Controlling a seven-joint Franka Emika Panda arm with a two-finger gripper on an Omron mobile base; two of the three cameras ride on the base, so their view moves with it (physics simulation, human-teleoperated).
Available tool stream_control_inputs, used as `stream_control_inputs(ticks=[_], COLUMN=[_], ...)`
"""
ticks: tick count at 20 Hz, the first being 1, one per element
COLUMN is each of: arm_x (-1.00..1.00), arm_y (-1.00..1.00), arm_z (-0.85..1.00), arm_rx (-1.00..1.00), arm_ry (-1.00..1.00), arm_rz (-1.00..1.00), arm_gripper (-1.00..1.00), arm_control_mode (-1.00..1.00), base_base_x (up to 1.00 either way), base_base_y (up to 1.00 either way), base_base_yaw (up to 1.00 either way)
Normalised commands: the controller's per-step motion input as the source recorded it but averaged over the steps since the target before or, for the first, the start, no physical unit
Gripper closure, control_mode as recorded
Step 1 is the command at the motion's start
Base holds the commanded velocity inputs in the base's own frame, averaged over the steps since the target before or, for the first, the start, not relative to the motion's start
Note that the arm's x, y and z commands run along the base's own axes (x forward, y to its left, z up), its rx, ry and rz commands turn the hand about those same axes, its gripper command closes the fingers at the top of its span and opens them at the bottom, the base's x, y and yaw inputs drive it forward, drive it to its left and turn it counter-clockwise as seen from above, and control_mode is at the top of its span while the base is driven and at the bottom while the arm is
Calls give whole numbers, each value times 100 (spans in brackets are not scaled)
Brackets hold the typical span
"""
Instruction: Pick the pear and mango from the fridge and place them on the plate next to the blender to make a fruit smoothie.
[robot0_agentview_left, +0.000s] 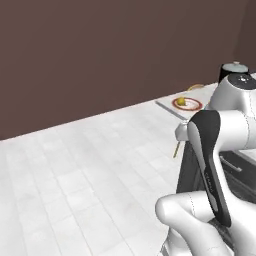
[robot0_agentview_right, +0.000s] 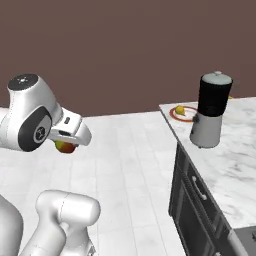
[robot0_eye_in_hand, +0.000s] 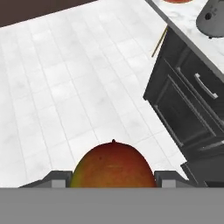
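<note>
Hand view: your gripper clamps the mottled red-orange mango, stem end up, above white floor tiles.

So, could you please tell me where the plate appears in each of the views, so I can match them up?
Left base view: the plate sits at the upper right, on the counter's far end, with the pear on it.
Right base view: the plate is right of centre, just left of the blender.
Hand view: a sliver of its red rim touches the top edge.
Shared landmark: the blender, beside the plate.
</note>
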Motion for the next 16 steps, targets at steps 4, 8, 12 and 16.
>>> stream_control_inputs(ticks=[4, 8, 12, 16], arm_x=[0, 0, 0, 0], arm_y=[0, 0, 0, 0], arm_z=[0, 0, 0, 0], arm_rx=[0, 0, 0, 0], arm_ry=[0, 0, 0, 0], arm_rz=[0, 0, 0, 0], arm_gripper=[100, 100, 100, 100], arm_control_mode=[100, 100, 100, 100], base_base_x=[67, 98, 100, 100], base_base_y=[-8, 15, 49, 56], base_base_yaw=[-62, -53, -48, -46])
